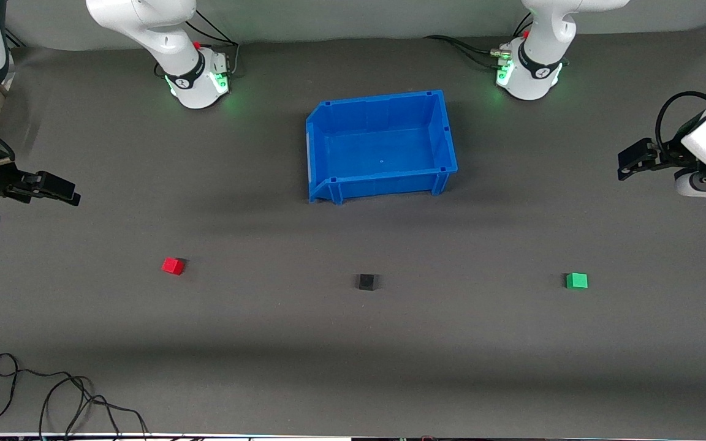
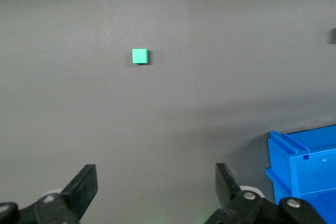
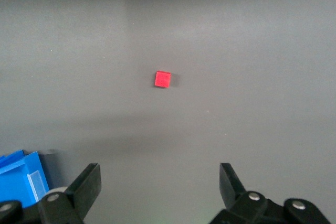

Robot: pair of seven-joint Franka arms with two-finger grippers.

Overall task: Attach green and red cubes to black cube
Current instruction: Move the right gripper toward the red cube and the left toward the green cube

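No legible text, label, brand, number or sign on any surface in view

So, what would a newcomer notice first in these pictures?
First the blue bin, standing between the two arm bases. Nearer the camera lie three small cubes in a row, all apart: red cube, black cube in the middle, green cube. The left gripper and right gripper hang open at the table's ends.

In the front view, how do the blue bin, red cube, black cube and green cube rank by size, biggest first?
1. Blue bin, far the largest.
2. Red cube, black cube and green cube look about alike in size, each lying apart on the table, so I would not rank them.
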